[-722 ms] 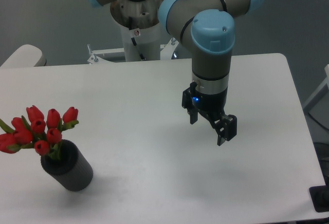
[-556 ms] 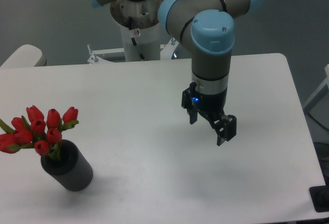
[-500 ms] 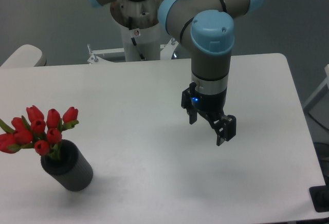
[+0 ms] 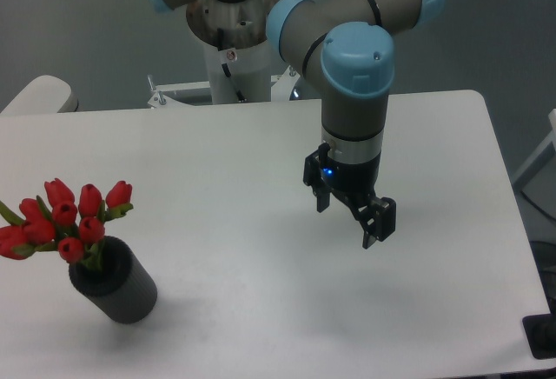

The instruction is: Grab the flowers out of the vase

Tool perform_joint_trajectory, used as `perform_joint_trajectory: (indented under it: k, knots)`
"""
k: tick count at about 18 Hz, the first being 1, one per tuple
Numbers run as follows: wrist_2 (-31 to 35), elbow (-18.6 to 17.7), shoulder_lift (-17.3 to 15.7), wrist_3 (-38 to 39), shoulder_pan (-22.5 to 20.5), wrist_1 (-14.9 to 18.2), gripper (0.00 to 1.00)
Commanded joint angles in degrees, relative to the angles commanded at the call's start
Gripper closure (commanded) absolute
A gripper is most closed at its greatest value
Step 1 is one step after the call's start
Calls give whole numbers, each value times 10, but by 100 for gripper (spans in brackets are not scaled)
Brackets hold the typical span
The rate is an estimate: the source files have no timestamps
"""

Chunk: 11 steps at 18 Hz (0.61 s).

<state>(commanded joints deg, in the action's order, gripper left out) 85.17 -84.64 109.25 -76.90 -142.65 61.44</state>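
The flowers (image 4: 61,216) sit in the vase (image 4: 115,281) at the table's (image 4: 234,153) eight o'clock corner. The hand (image 4: 347,219) hangs above the table toward three o'clock, fingers spread and holding nothing, well apart from the vase.

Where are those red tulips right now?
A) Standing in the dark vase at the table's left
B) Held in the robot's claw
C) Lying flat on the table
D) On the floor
A: the flowers stand with their stems in the vase at the table's left side, while the end effector hangs empty well to the right, touching neither.
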Motion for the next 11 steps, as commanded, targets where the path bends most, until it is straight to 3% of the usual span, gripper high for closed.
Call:
perform_joint_trajectory:
  k: [2,8,11]
  knots:
    - [-6,-4,1,1,3,-1,0]
    - [-110,-17,3,18,1,-13,0]
    - [-225,-44,-2,15,-16,-15,0]
